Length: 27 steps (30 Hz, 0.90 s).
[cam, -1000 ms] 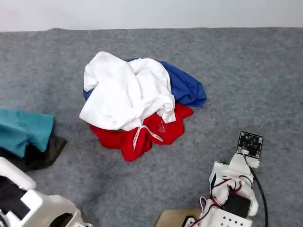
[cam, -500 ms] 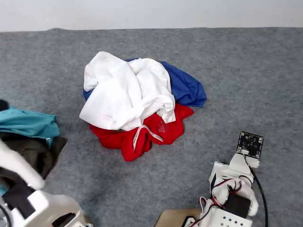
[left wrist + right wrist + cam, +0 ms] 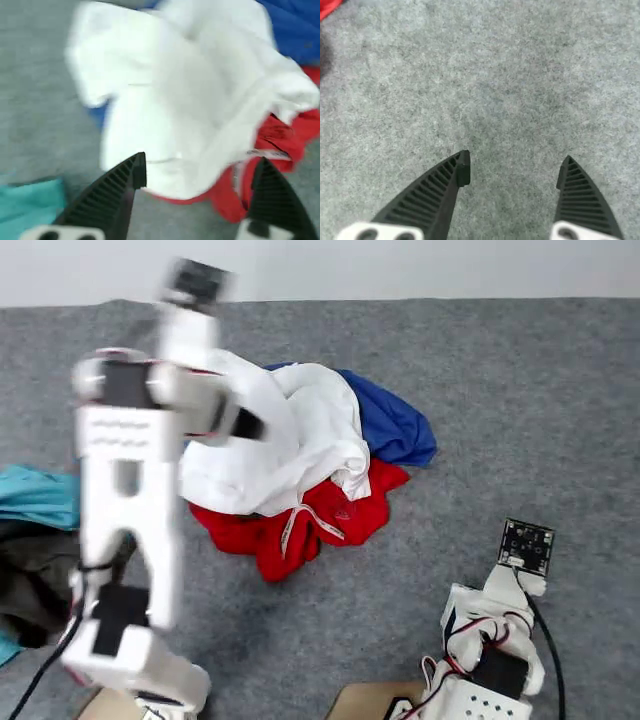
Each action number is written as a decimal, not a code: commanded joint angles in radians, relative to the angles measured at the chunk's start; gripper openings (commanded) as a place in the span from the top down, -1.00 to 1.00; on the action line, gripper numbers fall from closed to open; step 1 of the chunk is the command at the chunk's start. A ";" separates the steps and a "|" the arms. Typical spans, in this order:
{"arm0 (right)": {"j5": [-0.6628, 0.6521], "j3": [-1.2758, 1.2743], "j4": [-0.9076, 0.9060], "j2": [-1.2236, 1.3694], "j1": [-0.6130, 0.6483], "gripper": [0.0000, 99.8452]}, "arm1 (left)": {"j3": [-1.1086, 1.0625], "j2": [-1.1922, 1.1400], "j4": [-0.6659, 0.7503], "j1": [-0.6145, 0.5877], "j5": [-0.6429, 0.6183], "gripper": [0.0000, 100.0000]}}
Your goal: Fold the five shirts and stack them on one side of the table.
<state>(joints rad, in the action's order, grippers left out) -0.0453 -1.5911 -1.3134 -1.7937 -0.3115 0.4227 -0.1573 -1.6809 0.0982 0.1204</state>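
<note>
Left end effector (image 3: 200,164) is spread wide and empty over the white shirt (image 3: 190,100), which tops the red shirt (image 3: 290,530) and blue shirt (image 3: 395,425) mid-table. Its arm is stretched out. Right end effector (image 3: 516,159) gapes, empty, over bare table (image 3: 520,75), its arm folded.

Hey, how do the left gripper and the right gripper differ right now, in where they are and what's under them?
The left gripper hangs over the white shirt; the right gripper hangs over bare grey table. In the high view the left arm stretches out over that shirt, while the right arm sits folded at the near edge. Both are open and empty.
</note>
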 commanded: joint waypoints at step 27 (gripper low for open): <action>-0.012 0.009 0.007 -0.013 -0.007 0.42 | 0.205 -0.470 -0.069 0.074 0.074 0.99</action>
<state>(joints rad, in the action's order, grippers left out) -0.0453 -1.5911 -1.3134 -1.7952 -0.3115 0.5209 -0.7281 -1.6655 0.2194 0.2340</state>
